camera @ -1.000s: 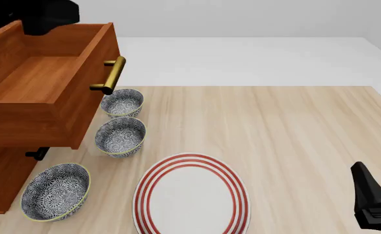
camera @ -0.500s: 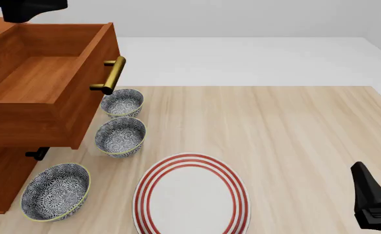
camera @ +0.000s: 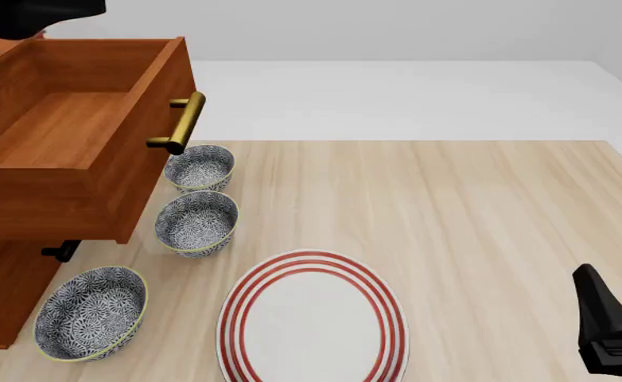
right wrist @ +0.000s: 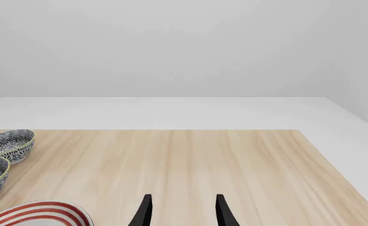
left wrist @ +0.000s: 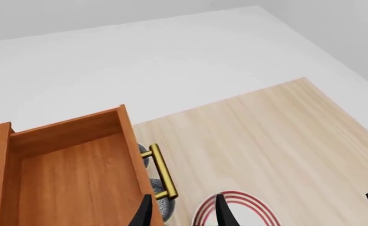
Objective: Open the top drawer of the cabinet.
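Pale wooden table (camera: 481,215) carries our reddish-brown wooden cabinet (camera: 3,294), whose box-shaped, brass-handled top drawer (camera: 67,135) stands pulled out. Our left gripper (left wrist: 180,212) and right gripper (right wrist: 180,212) both hold their fingers apart, gripping nothing.

Both grippers' jaws apart, empty.

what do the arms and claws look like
Both are plain black, with no markings or cables showing. The left claw and right claw each end in two thin, tapering, pointed fingers. In the front view the left arm is a rounded black bulk, and the right arm an angular, faceted black shape.
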Motion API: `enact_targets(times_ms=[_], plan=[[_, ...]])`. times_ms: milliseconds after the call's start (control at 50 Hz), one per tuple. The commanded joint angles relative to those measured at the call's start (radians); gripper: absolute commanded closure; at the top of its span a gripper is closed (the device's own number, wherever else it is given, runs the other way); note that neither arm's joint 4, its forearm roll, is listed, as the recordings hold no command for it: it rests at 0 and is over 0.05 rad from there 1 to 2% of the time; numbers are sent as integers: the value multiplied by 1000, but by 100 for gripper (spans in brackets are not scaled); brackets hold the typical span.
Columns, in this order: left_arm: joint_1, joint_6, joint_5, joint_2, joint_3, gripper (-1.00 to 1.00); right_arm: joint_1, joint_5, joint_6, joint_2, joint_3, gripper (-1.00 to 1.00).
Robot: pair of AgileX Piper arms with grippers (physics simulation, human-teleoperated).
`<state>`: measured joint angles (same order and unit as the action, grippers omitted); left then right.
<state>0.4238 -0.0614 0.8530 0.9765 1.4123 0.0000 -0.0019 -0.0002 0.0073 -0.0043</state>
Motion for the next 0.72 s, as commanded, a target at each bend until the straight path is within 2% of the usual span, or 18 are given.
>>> enact_targets(times_ms=[20,720], plan=[[21,-5,11,-11,1,-100,0,0,0,0,0,-100],[88,-19,25,-22,-3,-100,0,0,0,0,0,-100]])
